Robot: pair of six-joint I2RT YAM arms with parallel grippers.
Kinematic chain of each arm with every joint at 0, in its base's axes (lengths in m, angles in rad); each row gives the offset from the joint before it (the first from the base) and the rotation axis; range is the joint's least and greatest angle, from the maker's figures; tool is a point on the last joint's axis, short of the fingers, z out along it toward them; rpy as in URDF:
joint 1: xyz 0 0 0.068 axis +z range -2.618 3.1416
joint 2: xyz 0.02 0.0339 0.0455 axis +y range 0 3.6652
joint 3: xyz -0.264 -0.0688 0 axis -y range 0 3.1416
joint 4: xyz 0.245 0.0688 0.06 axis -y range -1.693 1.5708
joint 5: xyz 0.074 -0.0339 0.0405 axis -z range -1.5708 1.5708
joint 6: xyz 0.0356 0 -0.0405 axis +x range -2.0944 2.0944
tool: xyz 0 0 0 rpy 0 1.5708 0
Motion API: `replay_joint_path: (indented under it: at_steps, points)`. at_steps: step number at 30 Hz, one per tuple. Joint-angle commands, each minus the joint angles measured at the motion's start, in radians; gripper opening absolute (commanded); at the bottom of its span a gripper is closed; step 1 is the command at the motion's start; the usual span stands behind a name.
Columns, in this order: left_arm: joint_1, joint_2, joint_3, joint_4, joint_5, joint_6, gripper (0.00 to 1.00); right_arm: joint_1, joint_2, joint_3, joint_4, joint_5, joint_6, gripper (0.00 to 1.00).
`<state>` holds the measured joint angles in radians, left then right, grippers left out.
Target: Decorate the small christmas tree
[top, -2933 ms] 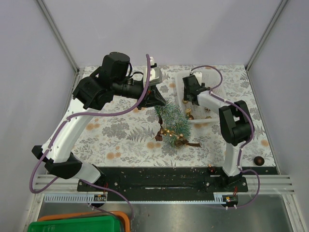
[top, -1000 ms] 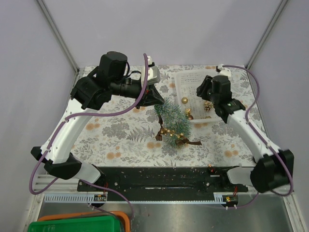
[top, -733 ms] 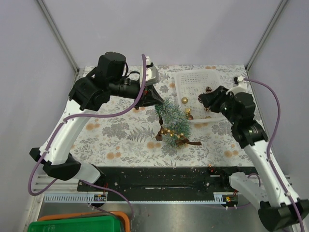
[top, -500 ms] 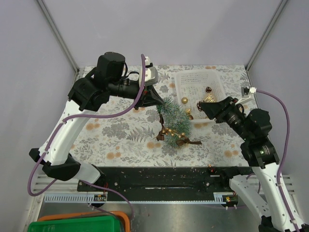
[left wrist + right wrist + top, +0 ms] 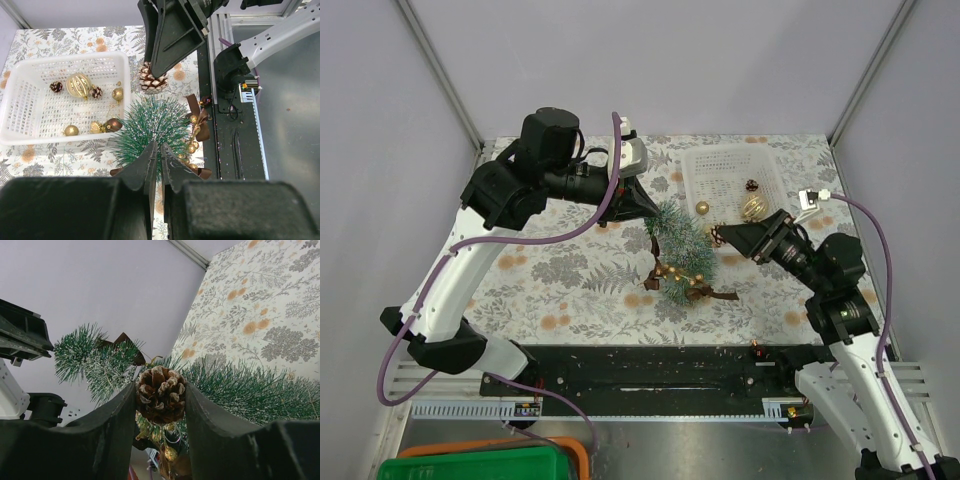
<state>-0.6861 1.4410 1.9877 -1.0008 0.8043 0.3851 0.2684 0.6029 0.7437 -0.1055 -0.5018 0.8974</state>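
The small christmas tree (image 5: pixel 682 250) is held up over the leaf-print cloth, with a brown ribbon and gold beads (image 5: pixel 692 290) at its foot. My left gripper (image 5: pixel 655 212) is shut on the tree's tip, seen from above in the left wrist view (image 5: pixel 156 145) with the tree (image 5: pixel 155 120) below it. My right gripper (image 5: pixel 718 237) is shut on a frosted pinecone (image 5: pixel 161 400) and holds it against the tree's right side (image 5: pixel 240 385). The pinecone also shows in the left wrist view (image 5: pixel 151 80).
A white basket (image 5: pixel 720 165) stands behind the tree at the back right. It holds a large gold ball (image 5: pixel 752 207), a small gold ball (image 5: pixel 702 208) and a dark ornament (image 5: pixel 751 185). In the left wrist view the basket (image 5: pixel 25 125) holds several more ornaments.
My right arm has pulled back from the basket with the pinecone and swung left to the tree's side. My left gripper has stayed at the tree's tip.
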Motion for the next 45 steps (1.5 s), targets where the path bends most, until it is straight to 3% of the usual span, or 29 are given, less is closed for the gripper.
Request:
replay_joint_path:
  at_steps: [1,11,45]
  points:
    - [0.003,-0.021,0.016,0.034,0.030,0.000,0.10,0.002,-0.012,-0.026,0.176,-0.008,0.058,0.41]
    - [0.003,-0.014,0.019,0.034,0.038,0.000,0.04,0.002,-0.046,-0.063,0.227,0.086,0.055,0.39]
    - [0.003,-0.008,0.029,0.033,0.033,-0.002,0.01,0.002,0.037,-0.239,0.536,0.091,0.238,0.34]
